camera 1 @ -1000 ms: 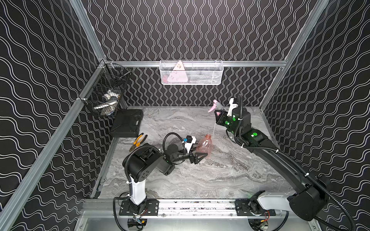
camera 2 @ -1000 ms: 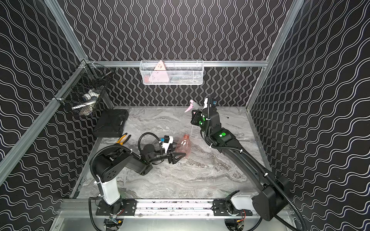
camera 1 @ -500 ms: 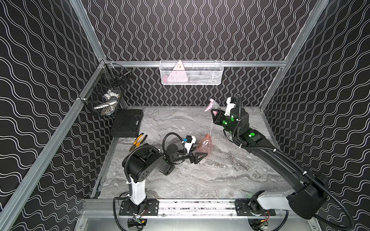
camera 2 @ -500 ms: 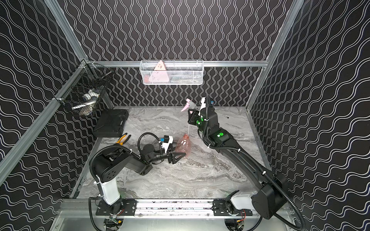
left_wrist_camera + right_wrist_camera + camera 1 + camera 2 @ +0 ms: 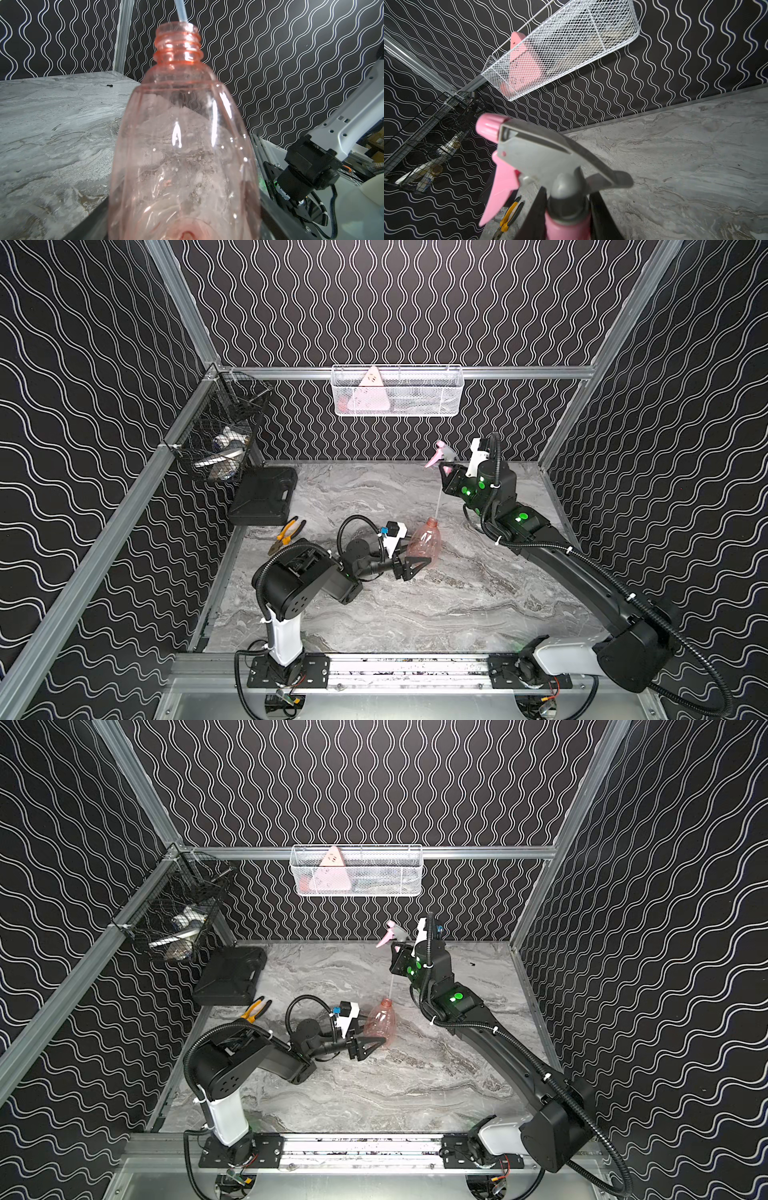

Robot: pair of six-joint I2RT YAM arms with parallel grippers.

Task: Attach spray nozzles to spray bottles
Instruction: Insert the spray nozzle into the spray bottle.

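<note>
Presently, the insertion step is in hand. The left gripper [image 5: 415, 554], jaws part-spread, clamps the lower body of the bottle [image 5: 424, 541], which is held near-upright above the table [image 5: 415, 614] at mid-scene. The right gripper [image 5: 446, 470], jaws nearly closed, grips the nozzle [image 5: 440, 450] by its collar, raised above the bottle. The tube [image 5: 438, 502] hangs with its tip at the bottle mouth (whether inside the rim cannot be told). Next move, by my judgement: lower straight, seat the collar on the threads, then twist.
</note>
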